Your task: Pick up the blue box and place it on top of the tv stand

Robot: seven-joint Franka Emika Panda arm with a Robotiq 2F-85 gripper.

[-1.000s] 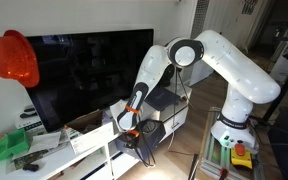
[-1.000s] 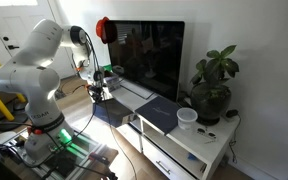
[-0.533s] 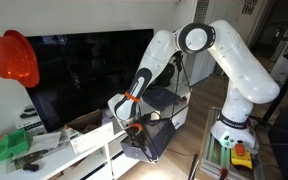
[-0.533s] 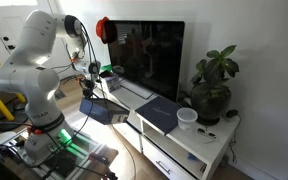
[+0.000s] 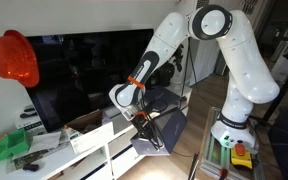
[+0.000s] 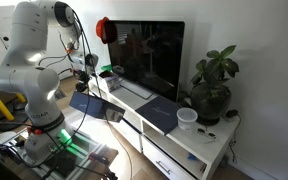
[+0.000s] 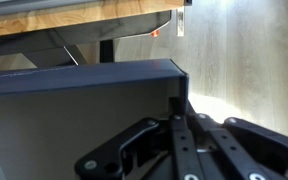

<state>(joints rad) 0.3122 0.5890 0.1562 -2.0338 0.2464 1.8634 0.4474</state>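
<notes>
Holding the blue box (image 5: 160, 131) clear of the floor, just off the front of the tv stand (image 5: 89, 143).
Pinched by one upper wall between the closed fingers of the gripper (image 5: 141, 117); hangs tilted beneath it, broad face slanting, roughly level with the stand's top but not yet over it. Shallow, square, dark slate-blue outside, paler grey within.

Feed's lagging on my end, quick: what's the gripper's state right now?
Gripper: shut on the blue box, pinching its wall; the box hangs tilted in the air beside the tv stand.
</notes>
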